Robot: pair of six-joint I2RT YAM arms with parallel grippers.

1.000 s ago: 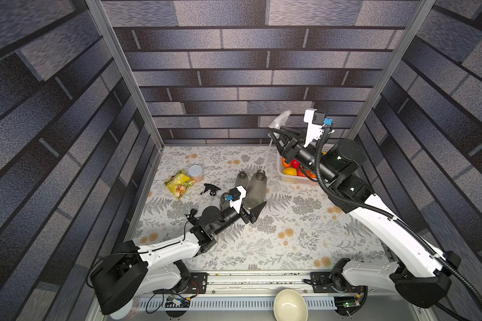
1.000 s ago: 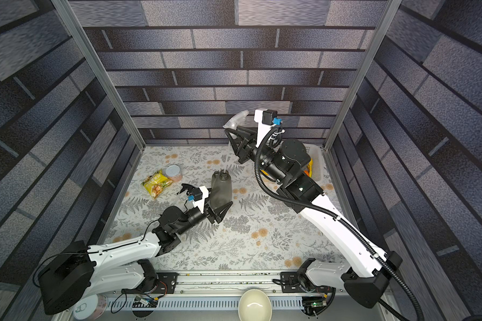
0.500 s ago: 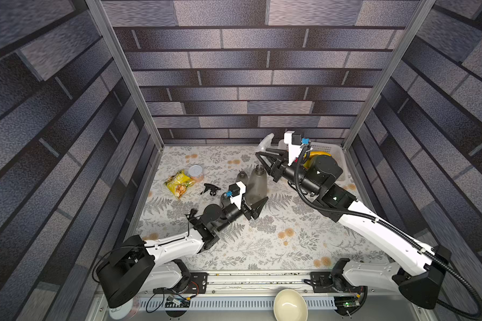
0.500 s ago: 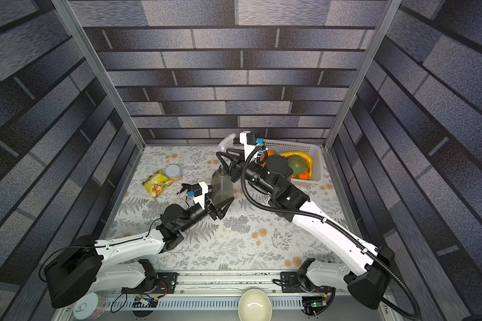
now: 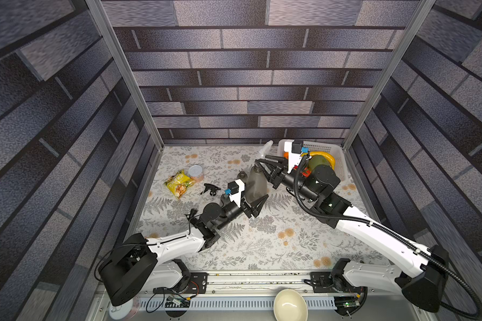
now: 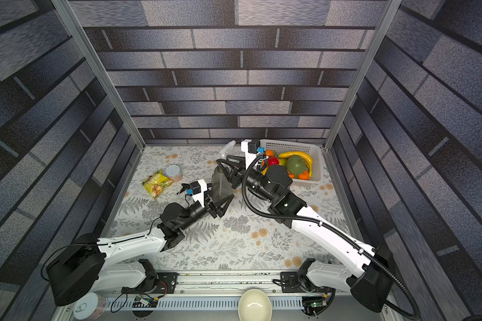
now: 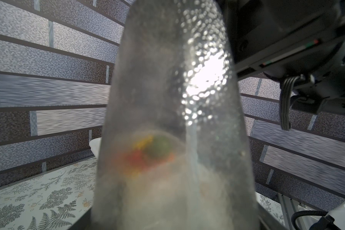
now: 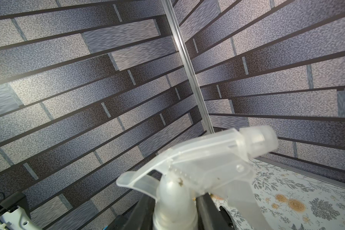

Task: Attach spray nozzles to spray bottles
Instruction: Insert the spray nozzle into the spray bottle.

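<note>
A smoky grey spray bottle is held upright in the air above mid-table, and my left gripper is shut on its lower body. It fills the left wrist view, with a pale line running down inside it. My right gripper is shut on the collar of the translucent white spray nozzle, right at this bottle's neck, trigger head sticking up. A second grey bottle stands just behind. A black spray nozzle lies on the mat to the left.
A white basket of fruit sits at the back right, close behind my right wrist. A silver-lidded can and a yellow snack packet lie at the back left. A cream bowl rests at the front edge.
My right arm has swung down and left from above the basket, bringing the white nozzle onto the held bottle's neck. The left gripper has stayed on the bottle.
</note>
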